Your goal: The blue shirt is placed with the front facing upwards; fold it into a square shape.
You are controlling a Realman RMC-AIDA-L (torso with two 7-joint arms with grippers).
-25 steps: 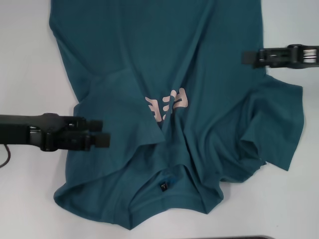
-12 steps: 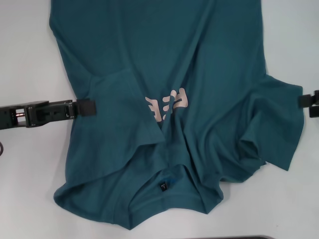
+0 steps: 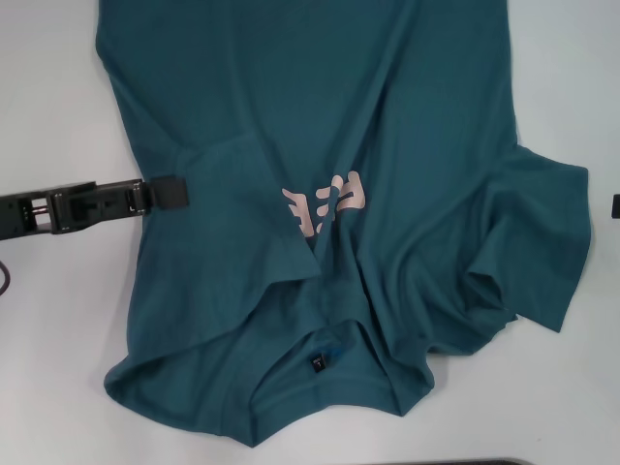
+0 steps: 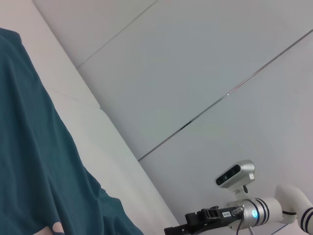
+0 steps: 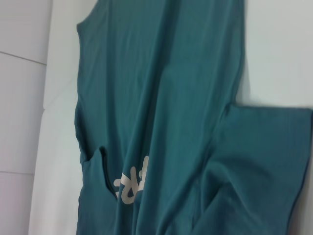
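Left end effector has slid up to the blue shirt's left edge, fingers together on nothing; right end effector has backed almost out of view, state unclear. Shirt sprawls front-up on the tabletop: light, limp, rumpled, so I'd pinch sleeve hems or seams.

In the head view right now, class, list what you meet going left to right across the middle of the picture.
Left gripper → folded-in left sleeve → pink lettering on the blue shirt → spread right sleeve → right gripper at the edge.
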